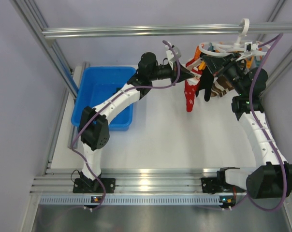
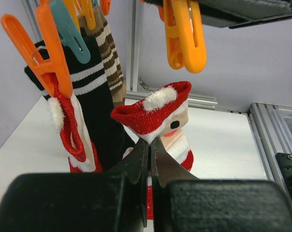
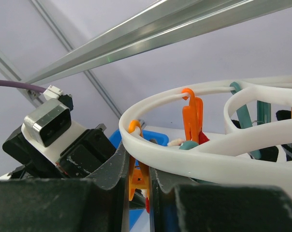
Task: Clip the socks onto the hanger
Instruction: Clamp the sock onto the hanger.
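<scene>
Red socks — beneath white hanger

This is a robotics lab test cell. 2 white-and-black jointed robot arms trailing purple cables are bolted to a slotted silver aluminium rail at the edge of a plain white tabletop. A silver aluminium extrusion frame and blank pale lilac wall panels box it in. A white plastic round drying-ring hanger hooks over the top bar.

I see a flat white table with shiny metal bars around and above it. Pale purple-grey walls stand behind and beside it. The light is soft and even.
</scene>
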